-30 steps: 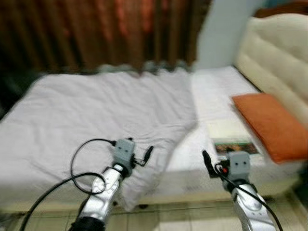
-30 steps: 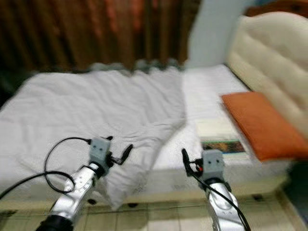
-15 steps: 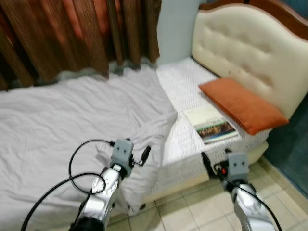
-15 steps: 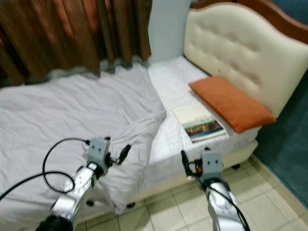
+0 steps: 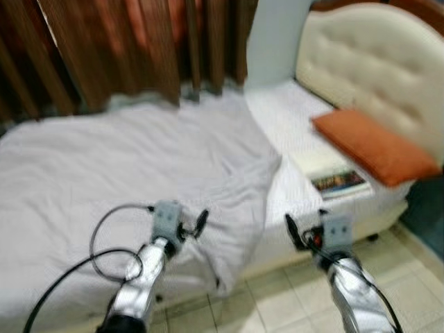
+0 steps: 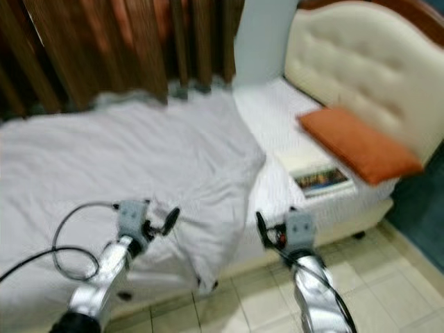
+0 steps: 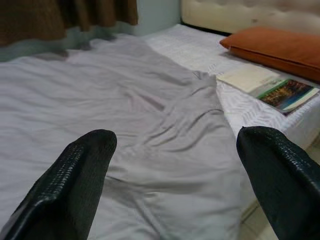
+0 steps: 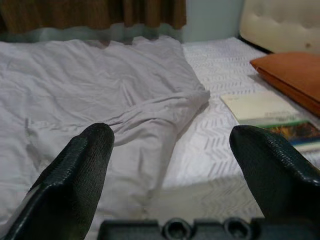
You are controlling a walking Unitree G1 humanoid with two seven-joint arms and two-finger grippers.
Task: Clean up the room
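A bed with a rumpled grey blanket stretches across the view; the blanket's corner hangs over the near edge. Near the cream headboard, an orange pillow lies on the white mattress. Beside the pillow rests a closed book. My left gripper is held open above the blanket's near edge, nothing between its fingers. My right gripper is open too, empty, in front of the mattress edge, with wide-spread fingers.
Brown curtains hang behind the bed, with a pale wall strip next to the headboard. Beige floor tiles lie in front of the bed. A dark blue wall stands at the right.
The camera has swung, shifting the whole scene right and blurring it slightly. Both arms hold the same pose with open fingers.
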